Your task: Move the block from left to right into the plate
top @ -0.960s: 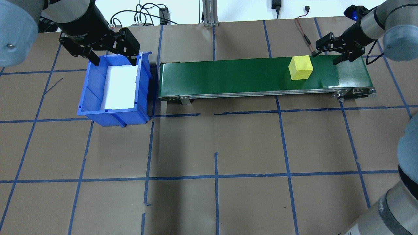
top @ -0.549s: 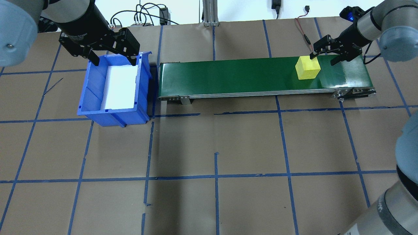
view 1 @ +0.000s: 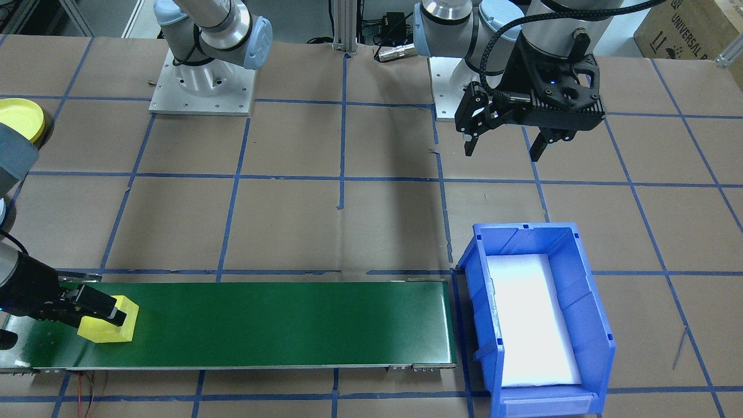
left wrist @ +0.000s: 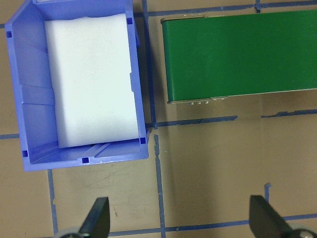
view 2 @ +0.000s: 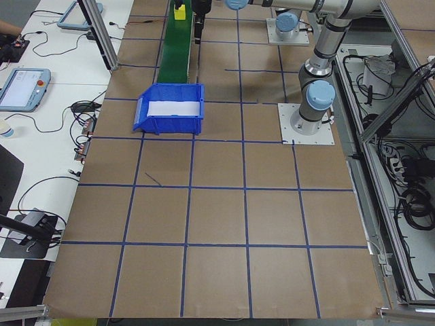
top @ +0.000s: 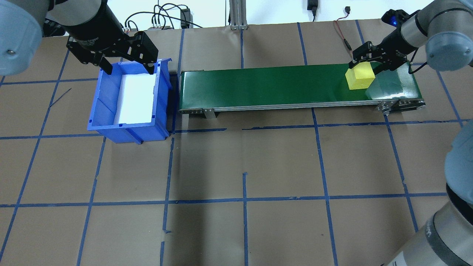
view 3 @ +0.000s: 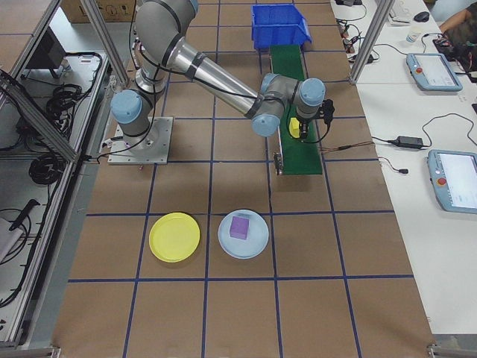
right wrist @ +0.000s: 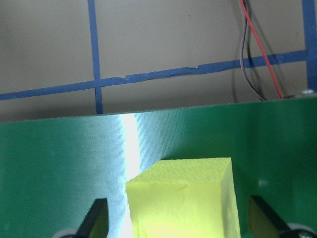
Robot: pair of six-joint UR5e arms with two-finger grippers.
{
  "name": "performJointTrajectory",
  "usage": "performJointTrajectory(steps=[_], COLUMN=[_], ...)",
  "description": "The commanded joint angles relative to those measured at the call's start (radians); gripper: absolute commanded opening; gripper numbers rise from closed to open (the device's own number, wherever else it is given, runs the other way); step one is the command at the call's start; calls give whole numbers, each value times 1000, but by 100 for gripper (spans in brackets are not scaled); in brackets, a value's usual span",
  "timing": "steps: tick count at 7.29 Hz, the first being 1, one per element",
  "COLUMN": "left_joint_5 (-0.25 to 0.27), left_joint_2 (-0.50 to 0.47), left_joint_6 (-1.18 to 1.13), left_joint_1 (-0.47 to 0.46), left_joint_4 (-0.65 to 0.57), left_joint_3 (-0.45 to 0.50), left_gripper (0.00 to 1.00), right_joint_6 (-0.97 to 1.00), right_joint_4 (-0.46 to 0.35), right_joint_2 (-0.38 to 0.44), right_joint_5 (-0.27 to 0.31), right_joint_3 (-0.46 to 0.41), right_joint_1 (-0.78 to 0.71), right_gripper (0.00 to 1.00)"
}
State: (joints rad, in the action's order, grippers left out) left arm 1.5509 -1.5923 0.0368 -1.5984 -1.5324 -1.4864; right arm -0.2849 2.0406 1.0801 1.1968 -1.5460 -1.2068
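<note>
At belt's [top: 281, 87] right end: yellow block [top: 359, 75] between right gripper's [top: 374, 62] spread jaws, not yet clamped. Grasp step, probably. Next: close on block, lift clear, carry to yellow plate [view 3: 174, 236] on near right of table. Left gripper [top: 125, 65] open, idle above blue bin [top: 130, 99].

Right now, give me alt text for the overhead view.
The right end effector, open, straddles a yellow block at the right end of a green conveyor belt. The left end effector hangs open over a blue bin at the belt's left end.
</note>
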Motion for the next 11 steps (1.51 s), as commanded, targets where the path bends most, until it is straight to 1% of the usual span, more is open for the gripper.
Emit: performJointTrajectory(steps=[1,2,3,4,5,6,7,8,9,10,11], left_joint_5=[0,0,0,0,0,0,0,0,0,0,2], left_joint_2=[0,0,0,0,0,0,0,0,0,0,0], left_joint_6=[0,0,0,0,0,0,0,0,0,0,0], left_joint_1=[0,0,0,0,0,0,0,0,0,0,0], left_joint_4=[0,0,0,0,0,0,0,0,0,0,0], left_joint_3=[0,0,0,0,0,0,0,0,0,0,0], left_gripper=[100,100,100,100,100,100,100,100,100,100,100], right_joint_6=[-11,-11,-14,-20,-23,-67,-132,-152,-190,-324,-432], right_joint_4=[70,72,72,72,70,61,73,58,-29,-121,-132], right_joint_2=[-19,-17,-11,-2,15,49,108,176,232,260,265], right_joint_5=[99,140,186,234,286,337,384,436,519,514,512], right_joint_3=[-6,-8,-8,-9,-12,-50,-106,-129,-132,-149,-184], right_joint_1=[0,0,0,0,1,4,13,41,115,257,392], right_gripper=[99,87,60,43,32,25,23,23,22,21,20])
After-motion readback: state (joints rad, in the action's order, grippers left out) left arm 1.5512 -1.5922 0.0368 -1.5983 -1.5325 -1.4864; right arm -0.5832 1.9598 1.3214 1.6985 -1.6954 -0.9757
